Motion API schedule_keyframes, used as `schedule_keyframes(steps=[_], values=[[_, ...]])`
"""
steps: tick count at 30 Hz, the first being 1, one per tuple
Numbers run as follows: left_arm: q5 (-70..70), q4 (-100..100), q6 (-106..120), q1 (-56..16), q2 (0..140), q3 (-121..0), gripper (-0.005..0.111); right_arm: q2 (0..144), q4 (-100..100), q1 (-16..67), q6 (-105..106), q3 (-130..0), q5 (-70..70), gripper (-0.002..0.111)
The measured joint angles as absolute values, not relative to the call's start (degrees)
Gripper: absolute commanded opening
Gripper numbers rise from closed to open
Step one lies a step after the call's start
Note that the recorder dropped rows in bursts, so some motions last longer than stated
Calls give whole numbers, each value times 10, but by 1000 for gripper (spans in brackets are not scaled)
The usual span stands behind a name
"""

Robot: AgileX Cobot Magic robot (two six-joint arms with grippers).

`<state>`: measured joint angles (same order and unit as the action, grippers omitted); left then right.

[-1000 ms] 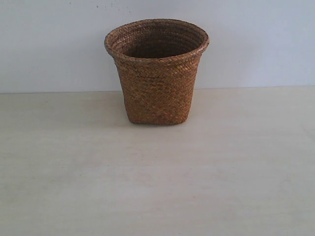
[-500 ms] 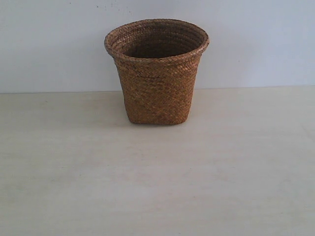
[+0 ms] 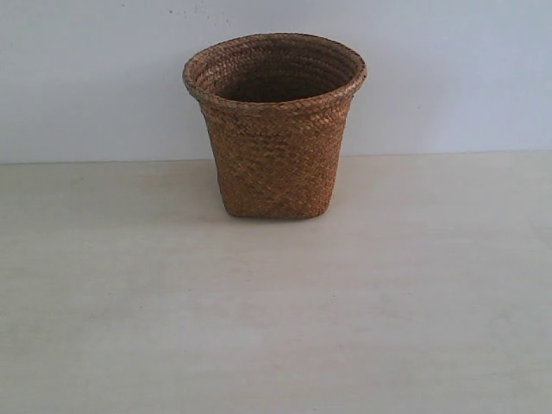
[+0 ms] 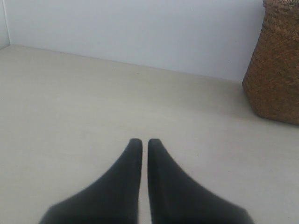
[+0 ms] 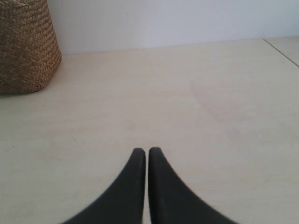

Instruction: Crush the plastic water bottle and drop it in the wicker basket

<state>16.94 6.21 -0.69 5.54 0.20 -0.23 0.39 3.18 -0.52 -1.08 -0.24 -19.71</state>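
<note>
Left gripper (image 4: 145,141): the two dark fingers lie almost together, only a thin slit between the tips, nothing held; it hovers well above the bare table (image 3: 276,328). Right gripper (image 5: 146,150): the same, fingers closed to a hairline gap and empty. Neither arm enters the exterior frame. Each wrist view catches part of the basket (image 4: 275,70), (image 5: 25,46) standing near on the tabletop, well apart from the fingertips. In the exterior view the basket (image 3: 276,164) stands upright in the upper centre of the frame, just before the pale back wall, its mouth open; what can be seen of its inside is dark, and the floor is hidden by the rim. The bottle appears in no view; whether it lies inside the basket cannot be told. Nothing has shifted in the exterior view over the past second: basket and table look alike throughout. Judgement: with both grippers empty and drawn back, the drop is probably complete, or else not begun.
</note>
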Motion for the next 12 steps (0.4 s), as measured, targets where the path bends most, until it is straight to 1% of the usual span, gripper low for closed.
schedule_keyframes(steps=[12], values=[[169,62,-7,40,2,-2,4,4,32,-5,-11,-2,-197,0]])
